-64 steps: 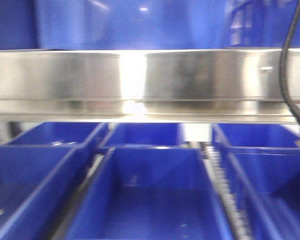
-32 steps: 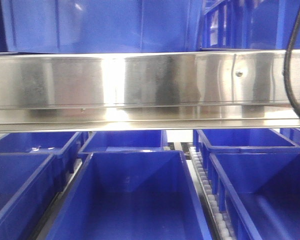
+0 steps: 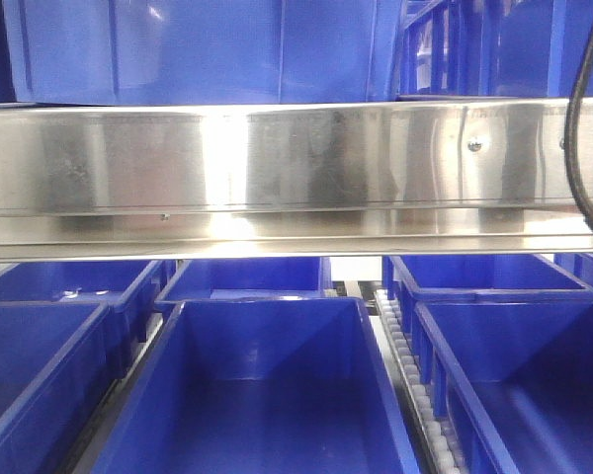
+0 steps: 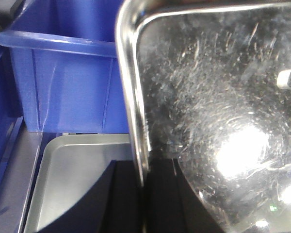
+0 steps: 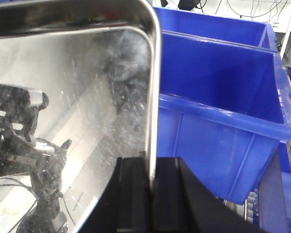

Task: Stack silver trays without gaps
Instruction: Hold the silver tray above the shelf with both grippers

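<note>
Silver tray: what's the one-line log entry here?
left fingers: shut on held silver tray rim | right fingers: shut on tray rim | second silver tray: flat below, beside blue bin

Sharp, bright frames; white glare blooms on the steel rail (image 3: 227,168) and the silver tray (image 4: 247,145) (scratches crisp).

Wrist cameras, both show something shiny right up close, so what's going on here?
The left gripper is clamped on the rim of a silver tray. A second silver tray lies flat below it, beside a blue bin. The right gripper also pinches a tray rim, probably the same tray's other side. The held tray is not yet set into the lower one. The front camera, facing a steel rail, shows no trays.
</note>
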Action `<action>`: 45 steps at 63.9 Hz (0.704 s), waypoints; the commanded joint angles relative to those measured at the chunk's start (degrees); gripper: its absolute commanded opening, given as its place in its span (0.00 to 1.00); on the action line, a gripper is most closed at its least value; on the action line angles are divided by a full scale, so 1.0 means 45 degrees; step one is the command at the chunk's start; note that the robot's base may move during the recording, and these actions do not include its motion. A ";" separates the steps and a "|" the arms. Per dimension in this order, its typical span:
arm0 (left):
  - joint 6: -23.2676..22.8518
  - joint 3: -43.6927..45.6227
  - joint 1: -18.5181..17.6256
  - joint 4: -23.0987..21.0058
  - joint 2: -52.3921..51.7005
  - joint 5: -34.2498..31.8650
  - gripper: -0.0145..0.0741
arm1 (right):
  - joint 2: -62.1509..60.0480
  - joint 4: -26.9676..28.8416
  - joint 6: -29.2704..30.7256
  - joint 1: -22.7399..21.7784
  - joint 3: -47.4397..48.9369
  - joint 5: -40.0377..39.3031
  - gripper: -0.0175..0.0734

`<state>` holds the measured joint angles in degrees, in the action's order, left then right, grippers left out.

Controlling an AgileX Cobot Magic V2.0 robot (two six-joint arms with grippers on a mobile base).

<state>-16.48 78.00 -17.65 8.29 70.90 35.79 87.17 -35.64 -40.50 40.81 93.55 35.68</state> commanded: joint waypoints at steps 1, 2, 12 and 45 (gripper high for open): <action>0.0265 0.0100 -0.0202 -0.0512 -0.0068 -0.0540 0.14 | -0.0106 0.0175 0.0108 0.0205 0.0121 -0.1735 0.11; 0.0265 0.0100 -0.0202 -0.0512 -0.0068 -0.0540 0.14 | -0.0106 0.0175 0.0108 0.0205 0.0121 -0.1735 0.11; 0.0265 0.0100 -0.0202 -0.0512 -0.0068 -0.0540 0.14 | -0.0106 0.0175 0.0108 0.0205 0.0121 -0.1735 0.11; 0.0265 0.0100 -0.0202 -0.0649 -0.0068 -0.0626 0.14 | -0.0106 0.0375 0.0108 0.0205 0.0121 -0.1300 0.11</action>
<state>-16.48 78.00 -17.65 8.29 70.90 35.79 87.17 -35.64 -40.50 40.81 93.55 35.68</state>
